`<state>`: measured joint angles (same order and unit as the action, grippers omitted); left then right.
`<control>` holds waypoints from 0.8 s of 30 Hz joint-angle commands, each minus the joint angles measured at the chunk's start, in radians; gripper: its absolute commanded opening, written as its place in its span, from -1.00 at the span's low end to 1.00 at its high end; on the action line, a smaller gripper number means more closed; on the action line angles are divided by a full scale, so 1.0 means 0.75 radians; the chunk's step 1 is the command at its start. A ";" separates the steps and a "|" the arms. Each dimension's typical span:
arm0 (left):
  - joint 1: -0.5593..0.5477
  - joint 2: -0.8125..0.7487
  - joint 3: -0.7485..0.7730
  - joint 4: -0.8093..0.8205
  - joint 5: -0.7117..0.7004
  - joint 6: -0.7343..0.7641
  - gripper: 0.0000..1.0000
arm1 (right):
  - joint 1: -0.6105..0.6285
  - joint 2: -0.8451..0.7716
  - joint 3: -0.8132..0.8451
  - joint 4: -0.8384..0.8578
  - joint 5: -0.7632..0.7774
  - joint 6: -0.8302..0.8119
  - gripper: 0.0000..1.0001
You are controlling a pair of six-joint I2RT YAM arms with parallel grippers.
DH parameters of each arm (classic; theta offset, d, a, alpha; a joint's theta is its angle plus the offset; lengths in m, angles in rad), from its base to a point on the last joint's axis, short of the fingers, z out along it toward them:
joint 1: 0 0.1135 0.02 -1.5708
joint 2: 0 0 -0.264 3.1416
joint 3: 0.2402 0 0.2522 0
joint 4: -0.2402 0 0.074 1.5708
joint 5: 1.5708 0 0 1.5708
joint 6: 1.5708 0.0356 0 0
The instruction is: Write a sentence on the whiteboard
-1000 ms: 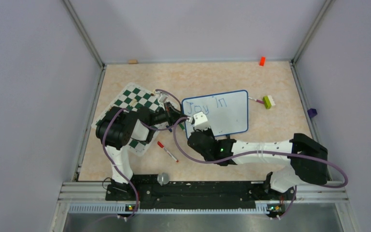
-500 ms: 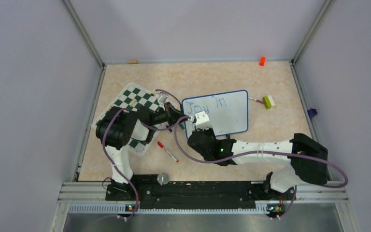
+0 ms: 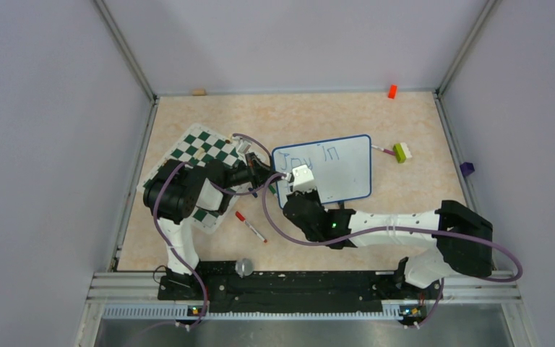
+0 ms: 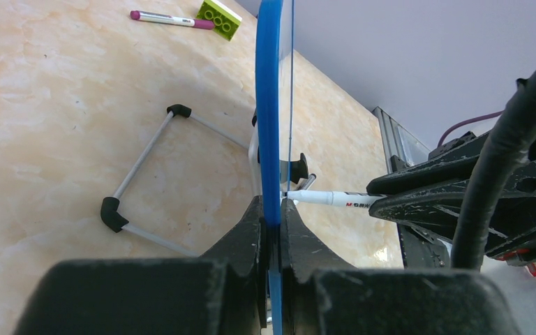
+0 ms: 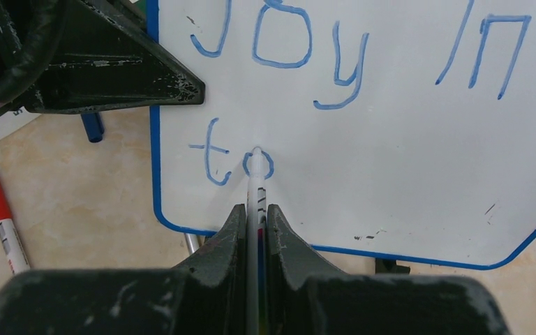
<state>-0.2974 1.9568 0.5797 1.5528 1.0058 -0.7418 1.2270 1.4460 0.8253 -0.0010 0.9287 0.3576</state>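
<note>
The whiteboard (image 3: pixel 332 170) stands tilted mid-table, seen flat in the right wrist view (image 5: pixel 391 139) and edge-on in the left wrist view (image 4: pixel 270 105). The sentence (image 5: pixel 335 49) reads "Joy in" in blue, with "to" (image 5: pixel 230 162) begun on a second line. My left gripper (image 4: pixel 272 223) is shut on the board's left edge; in the top view it sits at that edge (image 3: pixel 269 177). My right gripper (image 5: pixel 255 216) is shut on a white marker (image 5: pixel 256 188) whose tip touches the board at the "o"; in the top view it is at the board's lower left (image 3: pixel 298 177).
A green-and-white chess mat (image 3: pixel 202 148) lies left under the left arm. A red-capped marker (image 3: pixel 250 226) lies near the front. A green brick (image 3: pixel 402 152) with a purple marker, an orange block (image 3: pixel 392 91) and a purple block (image 3: pixel 466 169) sit at right.
The right gripper with the marker has shifted slightly right and up along the board's lower left. The left arm and the board have not moved.
</note>
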 commanded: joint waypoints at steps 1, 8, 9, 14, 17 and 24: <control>-0.009 0.024 -0.002 0.089 0.046 0.133 -1.00 | -0.012 -0.015 0.016 0.071 -0.027 -0.032 -1.00; -0.011 0.024 -0.002 0.089 0.046 0.134 -1.00 | -0.011 -0.023 0.013 0.048 -0.043 -0.030 -1.00; -0.010 0.023 -0.002 0.089 0.046 0.132 -1.00 | -0.011 -0.031 0.008 0.047 -0.045 -0.029 -1.00; -0.010 0.022 -0.004 0.089 0.046 0.133 -1.00 | -0.005 -0.112 -0.058 0.078 -0.044 -0.026 -1.00; -0.011 0.022 -0.004 0.089 0.045 0.133 -1.00 | 0.002 -0.181 -0.124 0.137 -0.034 -0.031 -1.00; -0.011 0.020 -0.005 0.089 0.044 0.132 -1.00 | 0.000 -0.284 -0.206 0.184 0.031 -0.013 -1.00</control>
<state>-0.2977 1.9568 0.5797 1.5528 1.0061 -0.7418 1.2263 1.2747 0.6769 0.0742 0.9104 0.3412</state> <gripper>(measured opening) 0.067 0.088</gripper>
